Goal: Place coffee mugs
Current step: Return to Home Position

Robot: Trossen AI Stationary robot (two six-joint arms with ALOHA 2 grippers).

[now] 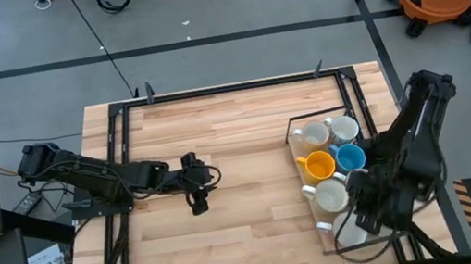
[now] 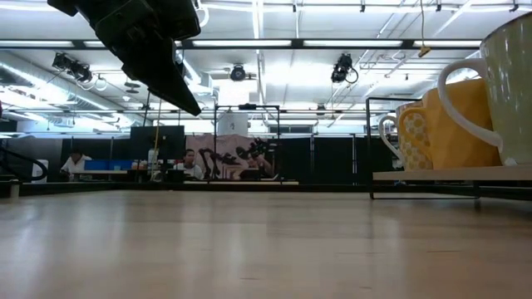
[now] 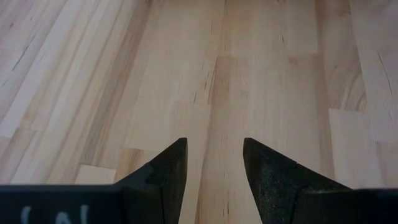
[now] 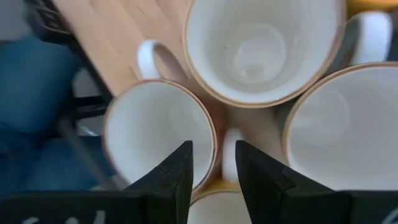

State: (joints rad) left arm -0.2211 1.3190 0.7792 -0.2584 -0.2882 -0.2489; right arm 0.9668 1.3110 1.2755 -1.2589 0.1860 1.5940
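Observation:
Several coffee mugs stand upright on a tray at the table's right: two white ones at the far end, a yellow one, a blue one and several more white ones. My right gripper hangs open above the tray's near end. In its wrist view the fingers stand over the gap between white mugs, above a white handle. My left gripper hangs open over bare wood at the table's middle.
A black metal frame runs round the table. In the low view the tray stands raised on the right with the yellow mug and a cream mug. Bare wood lies between the arms.

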